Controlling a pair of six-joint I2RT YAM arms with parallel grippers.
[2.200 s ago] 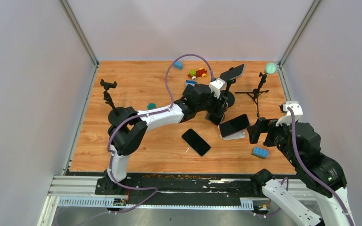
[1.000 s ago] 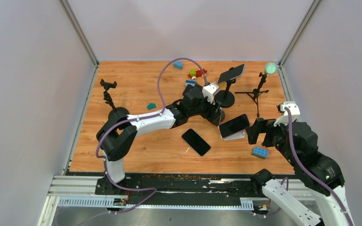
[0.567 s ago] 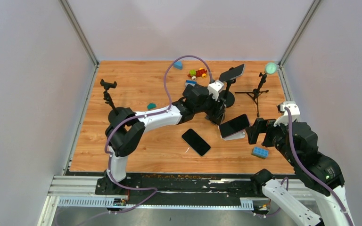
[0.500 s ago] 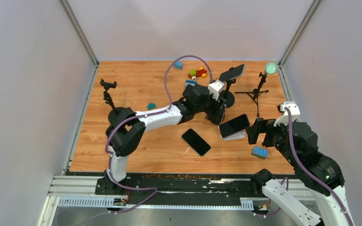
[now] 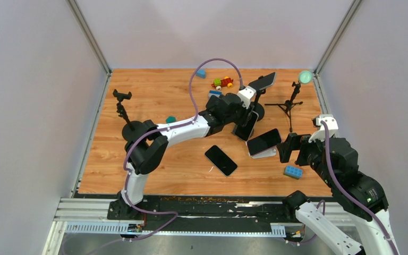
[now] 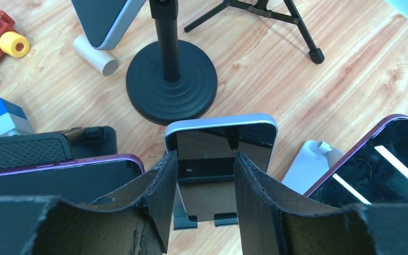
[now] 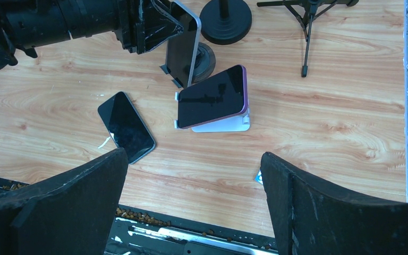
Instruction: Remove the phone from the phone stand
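A silver-edged phone [image 6: 220, 139] leans on a low black phone stand [image 6: 186, 220], also seen in the top view as the phone [image 5: 247, 125]. My left gripper [image 6: 206, 156] hovers on the screen side of it. Its jaws are half narrowed, and the screen shows through the gap. The left fingertip [image 6: 169, 159] meets the phone's left edge, while the right one lies over the glass. From the right wrist view, the left gripper [image 7: 162, 24] sits by the upper part of the phone [image 7: 183, 37]. My right gripper [image 7: 194, 154] stands wide open over bare table near the front right.
A purple phone [image 5: 264, 141] rests on a white stand. Another phone [image 5: 262, 81] is clamped on a round-based pole, and a black phone [image 5: 221, 160] lies flat. Toy bricks [image 5: 223, 82], a blue brick [image 5: 292, 171], a tripod [image 5: 291, 105] and a small clamp stand [image 5: 122, 103] are around.
The left gripper's jaws have narrowed and it has shifted slightly, so the silver phone now shows more in the top view. The right arm has not moved.
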